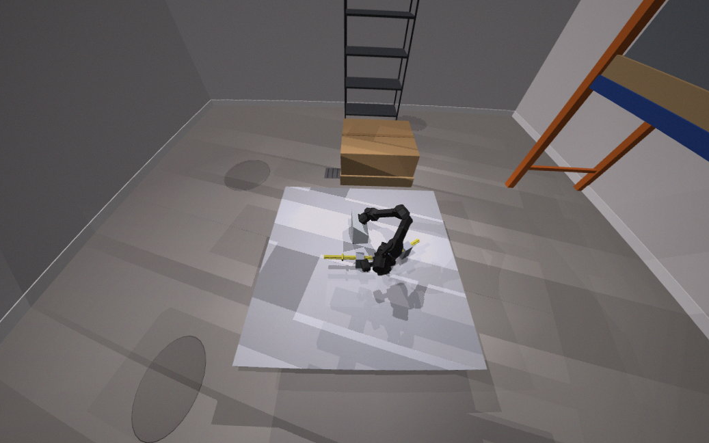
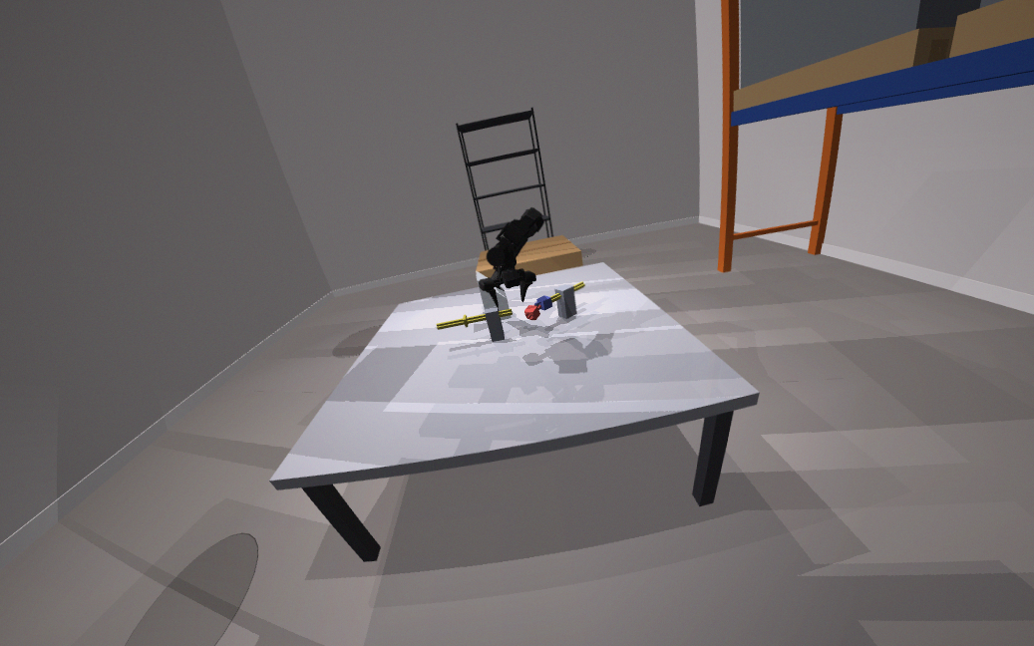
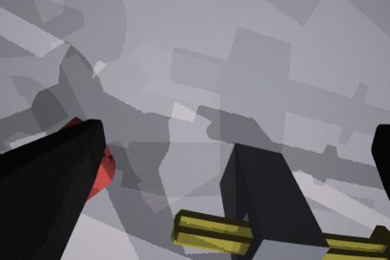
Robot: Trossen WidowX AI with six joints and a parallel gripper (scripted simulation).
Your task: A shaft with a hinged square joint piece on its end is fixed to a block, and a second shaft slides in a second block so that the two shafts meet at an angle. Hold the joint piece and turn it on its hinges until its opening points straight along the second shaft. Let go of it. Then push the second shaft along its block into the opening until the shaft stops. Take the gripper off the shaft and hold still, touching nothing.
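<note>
the gripper (image 2: 514, 293) hangs with its fingers spread wide and holding nothing, just left of the red joint piece (image 2: 532, 311) between the two gray blocks, so it might bump the yellow sliding shaft (image 2: 464, 321) when it reaches over.

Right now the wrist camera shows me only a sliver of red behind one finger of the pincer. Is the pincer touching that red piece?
Observer: No. On the side camera the pincer hangs open and empty, slightly above the red piece.
Operator: What lies beyond the red piece?
Observer: A blue piece links it to a second grey block, and a short yellow rod sticks out behind.
Operator: Is the long rod in yet?
Observer: No. The long yellow rod ends short of the red piece, just past its own block.
</note>
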